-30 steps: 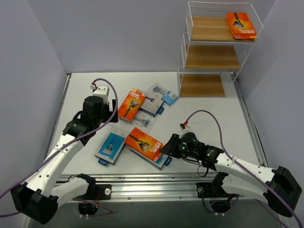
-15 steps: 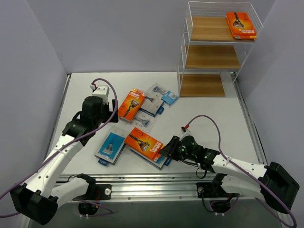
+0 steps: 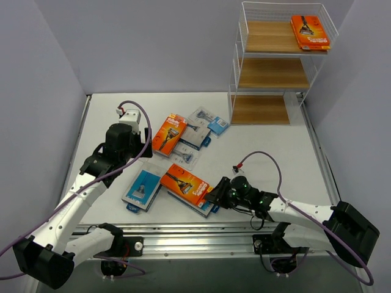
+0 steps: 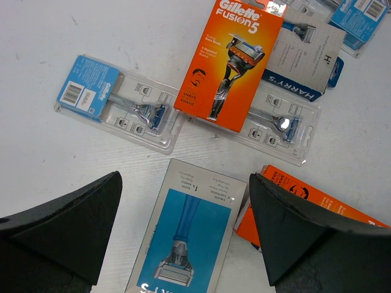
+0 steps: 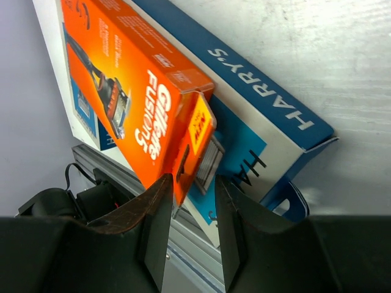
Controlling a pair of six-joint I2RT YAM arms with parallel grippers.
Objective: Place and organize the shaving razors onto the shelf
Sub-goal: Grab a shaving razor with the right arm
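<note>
Meanwhile, your left hand [image 4: 183, 180] gaped wide; your right hand [image 5: 192, 180] straddled the flat orange razor pack [image 5: 122, 91], grip unclear.

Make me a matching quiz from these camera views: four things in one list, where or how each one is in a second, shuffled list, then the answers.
Things
1. left gripper
2. right gripper
3. top shelf board
4. blue-and-grey box

Places and states
A. holds one orange pack
B. wide open above the table
C. lies flat, face up, below the open fingers
D. fingers on either side of an orange box's end

Pairs: 1-B, 2-D, 3-A, 4-C
</note>
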